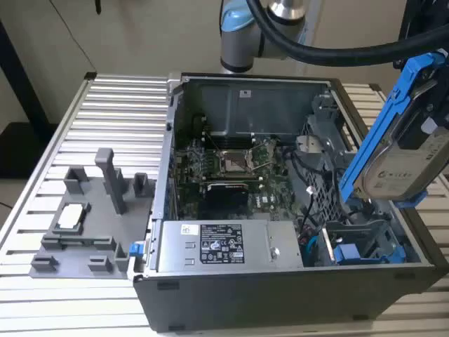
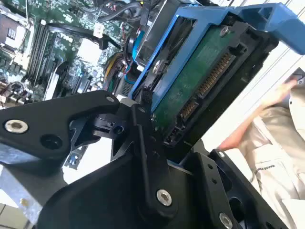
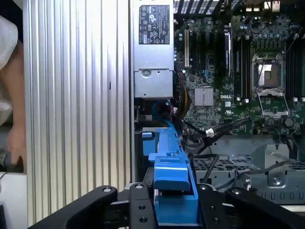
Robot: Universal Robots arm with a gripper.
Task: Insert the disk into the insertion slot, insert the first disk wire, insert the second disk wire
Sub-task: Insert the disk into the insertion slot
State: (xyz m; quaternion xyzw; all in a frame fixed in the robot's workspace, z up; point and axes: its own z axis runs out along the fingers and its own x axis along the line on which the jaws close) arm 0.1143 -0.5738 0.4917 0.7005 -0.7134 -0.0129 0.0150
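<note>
Over the near corner of an open PC case [image 1: 231,295], at exterior view's right — disk [image 1: 410,158] up in the air, steeply tilted, white label toward cam, clipped in blue carrier frame [image 1: 379,119]. Well above a grey bay [image 1: 365,235] w/ a blue part inside; not in it yet. Toward exterior view's left: labelled power-supply box [image 1: 217,246] along the case's near wall, motherboard [image 1: 231,165] behind it. Black hose [image 1: 330,53] draped across the top, near the arm [image 1: 242,28]. Case on slatted metal table [image 1: 119,105]; grey fixture tray [image 1: 77,225] beside it at exterior view's left.

Second wrist view: gripper [image 2: 157,133] clamped on the disk by its carrier — black fingers [image 2: 145,143] pressed to the blue frame's edge, no gap visible. Green circuit-board side of disk [image 2: 200,81] w/ connector pins facing cam. Motherboard [image 2: 57,52] beyond, well apart. Person's light sleeve [image 2: 276,143] in the background, apart from disk.

First wrist view: blue end of carrier frame [image 3: 171,176] pinched between the two black fingers [image 3: 138,207], touching both; gripper [image 3: 174,207] closed down to frame width. Beyond: power-supply box [image 3: 152,43], motherboard [image 3: 238,62], table ribs [image 3: 76,95]. Person's forearm [image 3: 14,138] at the table's edge.
</note>
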